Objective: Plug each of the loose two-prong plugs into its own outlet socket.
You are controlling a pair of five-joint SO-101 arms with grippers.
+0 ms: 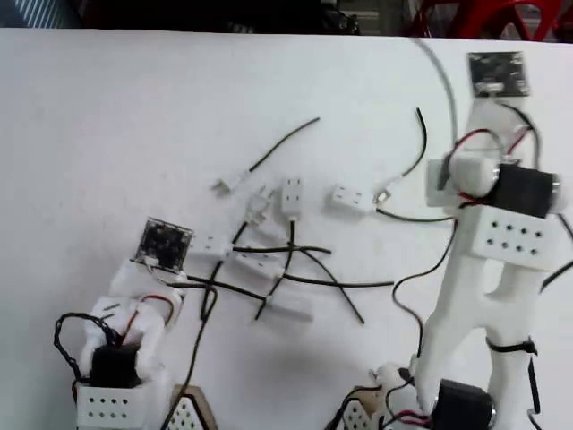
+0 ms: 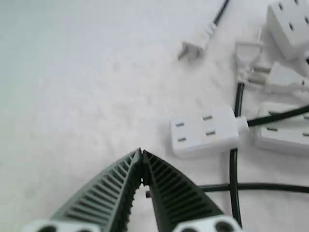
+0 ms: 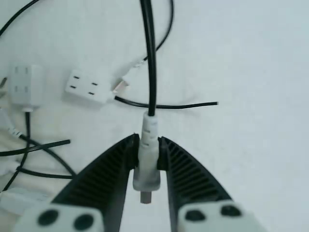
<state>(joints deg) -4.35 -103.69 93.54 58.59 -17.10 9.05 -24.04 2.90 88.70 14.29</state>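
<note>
My right gripper (image 3: 147,145) is shut on a white two-prong plug (image 3: 146,159) whose black cord (image 3: 149,53) runs away from the fingers. Beyond it lies a white outlet block (image 3: 89,87) with another plug (image 3: 123,83) at its end. My left gripper (image 2: 141,155) is shut with nothing in it, just short of a white outlet block (image 2: 205,131). A loose plug (image 2: 195,46) lies farther off, and two more plugs (image 2: 285,79) lie beside a further outlet block (image 2: 289,24). From above, outlet blocks (image 1: 292,195) (image 1: 349,199) and crossing black cords (image 1: 295,269) lie mid-table.
The right arm (image 1: 501,233) stands tall at the table's right side, the left arm (image 1: 125,349) low at the front left. Another loose plug (image 1: 291,309) lies among the cords. White tabletop (image 1: 107,134) stretches to the left and back.
</note>
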